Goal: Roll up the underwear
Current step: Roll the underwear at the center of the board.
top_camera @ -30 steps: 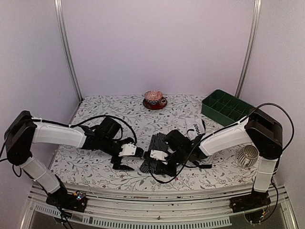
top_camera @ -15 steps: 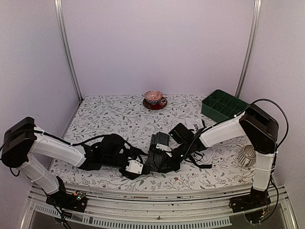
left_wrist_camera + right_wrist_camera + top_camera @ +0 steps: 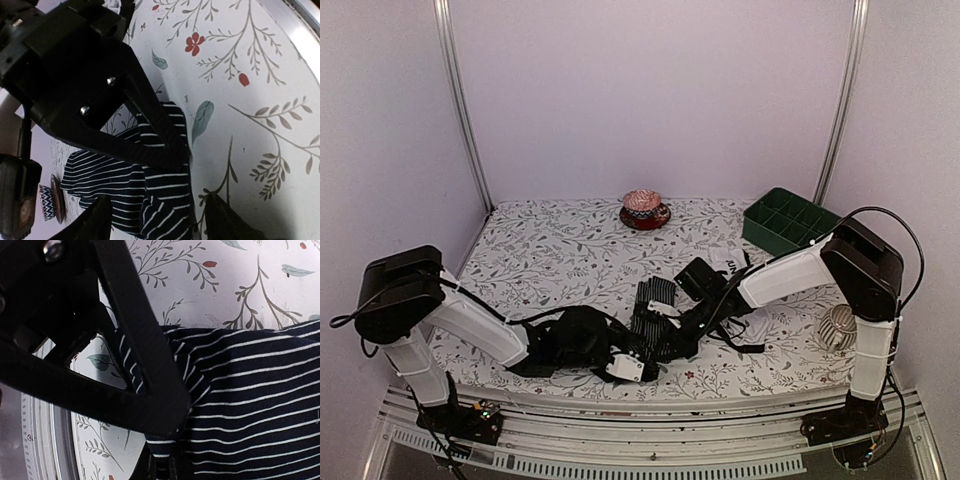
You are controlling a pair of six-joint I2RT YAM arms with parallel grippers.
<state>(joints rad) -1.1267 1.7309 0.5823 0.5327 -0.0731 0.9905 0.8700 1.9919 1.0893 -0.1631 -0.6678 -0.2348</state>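
Your left arm has swept further right along the near edge since half a second ago. The left gripper (image 3: 638, 362) now sits at the near hem of the striped briefs (image 3: 653, 298), its fingers (image 3: 97, 222) spread with a bunch of striped cloth between them. The right gripper (image 3: 658, 330) has hardly budged; just beyond the left one, it looks pressed together on a fold of the same briefs. Watch the margin: the edge of the table (image 3: 540, 250) and its metal rail (image 3: 304, 31) run right beside your left gripper, so the open room lies beyond it and to its left. The white briefs (image 3: 730, 264) lie beyond the right gripper, partly under that forearm. Further beyond and to its right sits the green tray (image 3: 790, 222), its cells too dark to read. Well beyond both grippers, a patterned bowl (image 3: 645, 214) with a pinkish inside stands on a red plate.
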